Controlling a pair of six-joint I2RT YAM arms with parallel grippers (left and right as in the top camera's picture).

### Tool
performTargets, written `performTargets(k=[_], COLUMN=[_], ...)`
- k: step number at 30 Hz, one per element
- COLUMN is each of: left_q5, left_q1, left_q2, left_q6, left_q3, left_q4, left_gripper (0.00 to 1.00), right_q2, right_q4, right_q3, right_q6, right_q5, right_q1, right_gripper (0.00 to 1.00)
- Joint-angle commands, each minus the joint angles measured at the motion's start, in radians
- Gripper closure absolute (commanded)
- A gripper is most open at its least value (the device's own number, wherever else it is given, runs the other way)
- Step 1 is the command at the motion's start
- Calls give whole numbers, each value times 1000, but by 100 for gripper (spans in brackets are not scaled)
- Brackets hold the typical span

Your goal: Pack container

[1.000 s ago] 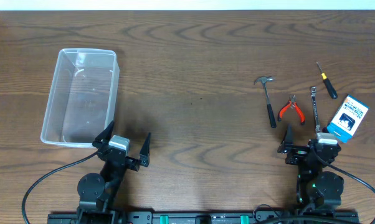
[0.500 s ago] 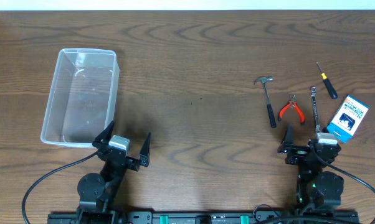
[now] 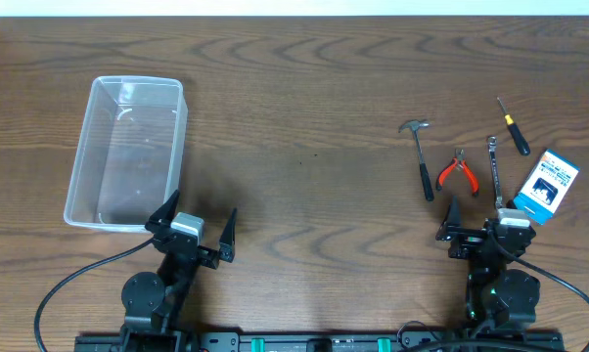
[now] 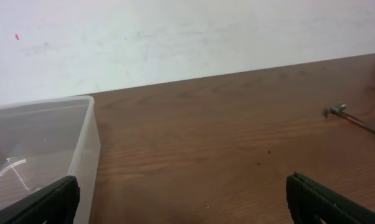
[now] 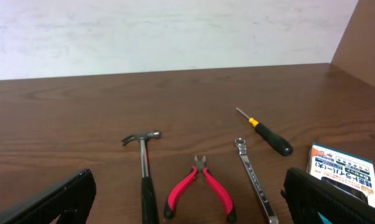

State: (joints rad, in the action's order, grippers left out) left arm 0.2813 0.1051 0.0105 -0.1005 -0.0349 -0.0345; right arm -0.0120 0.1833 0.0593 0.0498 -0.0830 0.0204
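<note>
A dark brown table (image 3: 304, 98) is showing wavy wood grain throughout. At upper left, the container (image 3: 136, 81) is appearing clear and colourless. At right, a hammer (image 3: 424, 161) is showing a grey head and black grip, pliers (image 3: 459, 174) are wearing red handles, a wrench (image 3: 493, 166) is gleaming silver, a screwdriver (image 3: 515, 127) is showing black with a yellow band, and a small box (image 3: 547, 186) is displaying blue-and-white print.

A dark wooden table (image 3: 304, 88) meets a white wall (image 4: 175, 37).
</note>
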Motion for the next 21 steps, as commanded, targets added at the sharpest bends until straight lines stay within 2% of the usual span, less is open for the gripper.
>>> performTargets(k=[1, 6, 13, 18, 21], left_q5=[2, 2, -6, -33, -58], left_q1=[-4, -3, -4, -4, -4], left_q2=[0, 0, 0, 11, 64], left_q6=[16, 16, 20, 320, 343], left_q3=[31, 31, 31, -13, -100], left_q4=[-12, -12, 29, 46, 23], left_gripper=[2, 2, 2, 2, 2], right_q2=[7, 7, 7, 0, -45], right_q4=[-1, 0, -56, -178, -137], right_q3=[-4, -4, -4, 12, 73], right_q6=[17, 18, 156, 295, 312], right_q5=[-6, 13, 20, 177, 247], right_q1=[14, 14, 14, 14, 14], right_gripper=[1, 1, 1, 1, 1])
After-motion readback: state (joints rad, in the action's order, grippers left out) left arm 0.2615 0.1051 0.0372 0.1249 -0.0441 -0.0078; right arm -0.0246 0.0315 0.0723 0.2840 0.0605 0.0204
